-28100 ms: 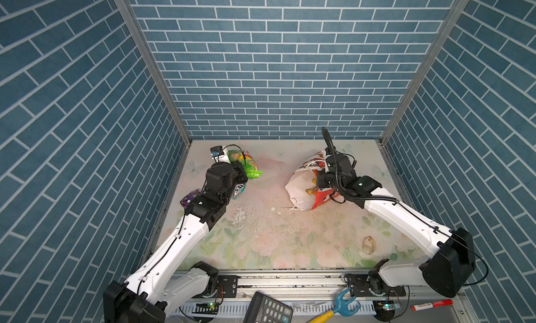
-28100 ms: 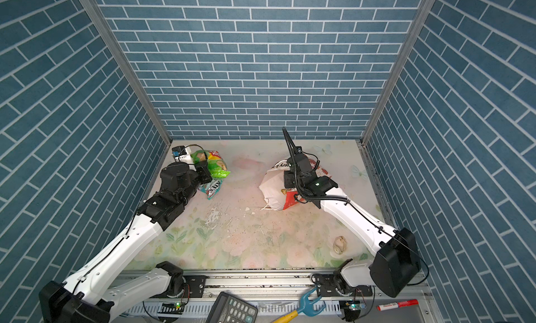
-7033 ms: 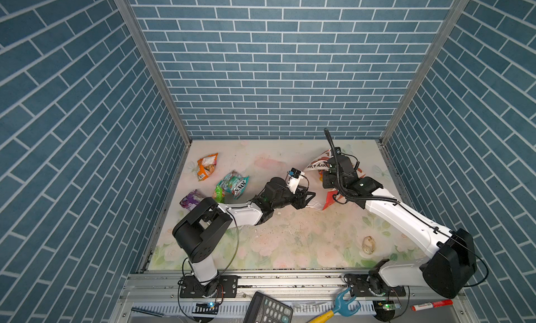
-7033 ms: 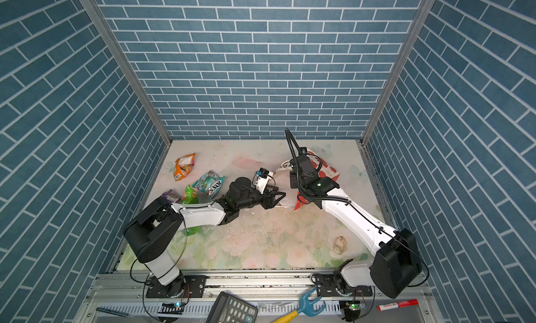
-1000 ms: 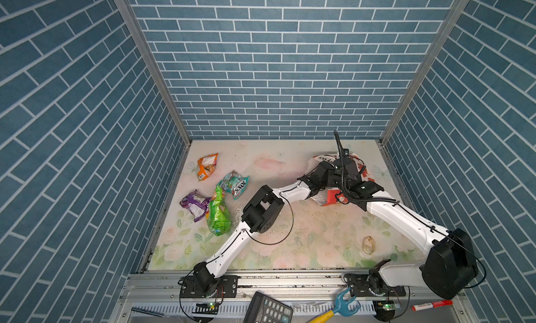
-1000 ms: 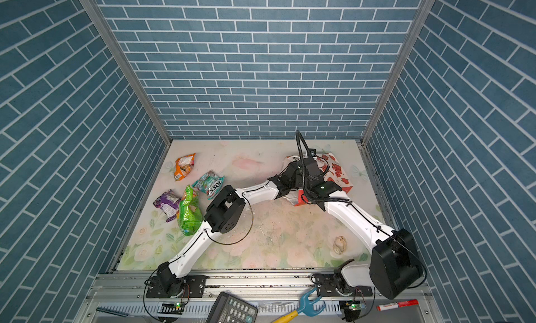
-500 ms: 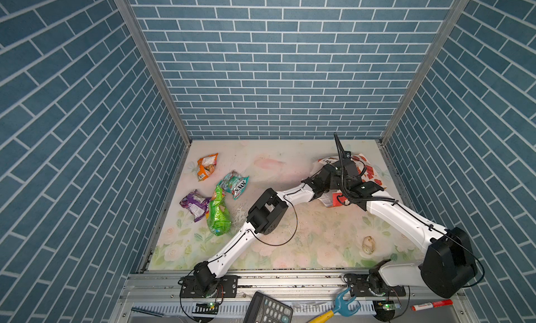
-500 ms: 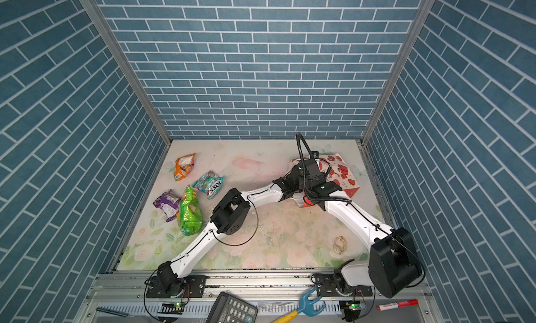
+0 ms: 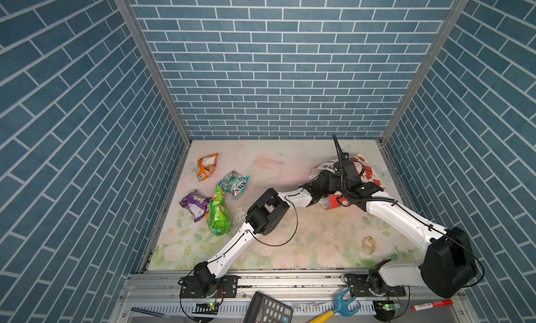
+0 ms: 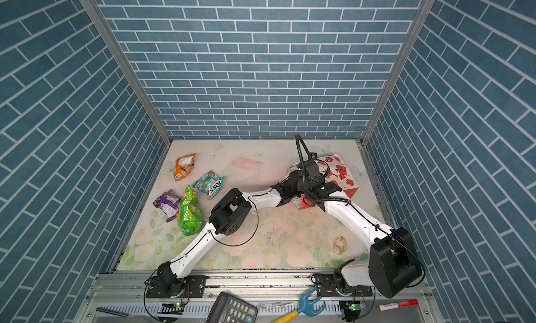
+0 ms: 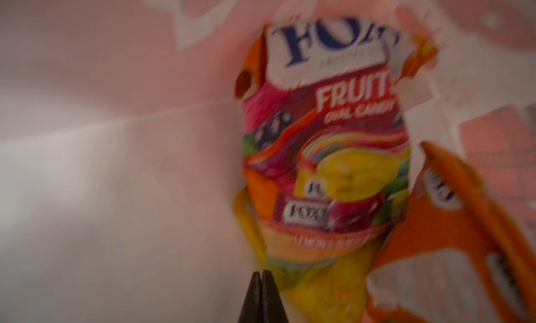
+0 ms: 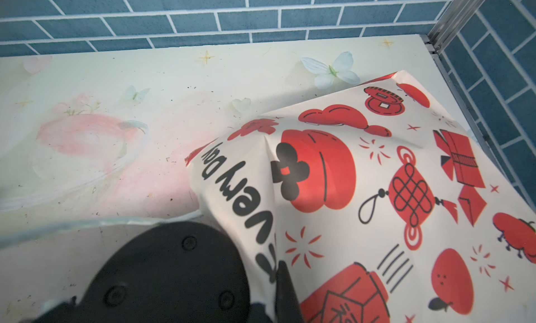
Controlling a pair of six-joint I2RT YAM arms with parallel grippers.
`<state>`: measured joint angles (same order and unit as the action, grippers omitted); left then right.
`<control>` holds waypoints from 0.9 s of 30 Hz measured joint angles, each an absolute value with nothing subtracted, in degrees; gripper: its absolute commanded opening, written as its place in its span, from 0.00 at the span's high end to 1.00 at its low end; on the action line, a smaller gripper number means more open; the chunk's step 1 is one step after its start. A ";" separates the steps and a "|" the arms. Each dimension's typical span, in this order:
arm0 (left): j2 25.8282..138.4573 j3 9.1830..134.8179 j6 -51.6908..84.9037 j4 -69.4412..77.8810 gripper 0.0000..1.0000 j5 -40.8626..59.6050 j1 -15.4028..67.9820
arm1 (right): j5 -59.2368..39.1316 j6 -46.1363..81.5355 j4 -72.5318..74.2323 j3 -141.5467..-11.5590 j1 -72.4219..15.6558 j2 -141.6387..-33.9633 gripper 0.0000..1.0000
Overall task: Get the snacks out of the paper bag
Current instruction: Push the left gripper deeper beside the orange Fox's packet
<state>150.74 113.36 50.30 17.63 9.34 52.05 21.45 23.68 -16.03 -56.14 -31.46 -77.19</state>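
Multicolour crinkly FOX'S packet (image 11: 324,162) sat in the white-and-red paper bag (image 12: 377,176); left pincer (image 11: 262,278), closed at its edge, likely needed slow withdrawal.

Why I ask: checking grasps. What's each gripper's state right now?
Left gripper: jaws shut inside the paper bag, beside the multicolour packet; a hold on it cannot be told.
Right gripper: shut on the paper bag.

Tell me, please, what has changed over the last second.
The left gripper, inside the bag, moved with its jaws shut beside the fruit packet; whether it caught it is unclear. The right gripper still pinches the bag; the orange packet, teal packet, purple packet and green packet lie unmoved.
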 measured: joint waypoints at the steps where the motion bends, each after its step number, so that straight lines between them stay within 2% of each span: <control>1: 149.84 111.74 50.50 18.33 0.91 9.52 52.05 | 21.26 23.57 -16.05 -56.14 -31.48 -77.14 1.00; 8: 142.98 100.95 50.76 24.51 0.64 10.22 51.64 | 21.45 22.17 -17.54 -56.23 -31.48 -75.11 1.00; 20: 137.58 93.19 52.40 37.93 0.45 14.39 51.35 | 21.47 18.50 -19.84 -58.94 -31.05 -74.41 1.00; 26: 137.71 92.64 50.83 42.59 0.16 19.07 51.22 | 18.06 15.25 -22.15 -61.21 -30.06 -73.91 1.00; 27: 138.06 92.75 50.76 43.31 0.04 19.57 51.13 | 17.45 14.87 -22.35 -61.65 -29.93 -73.87 1.00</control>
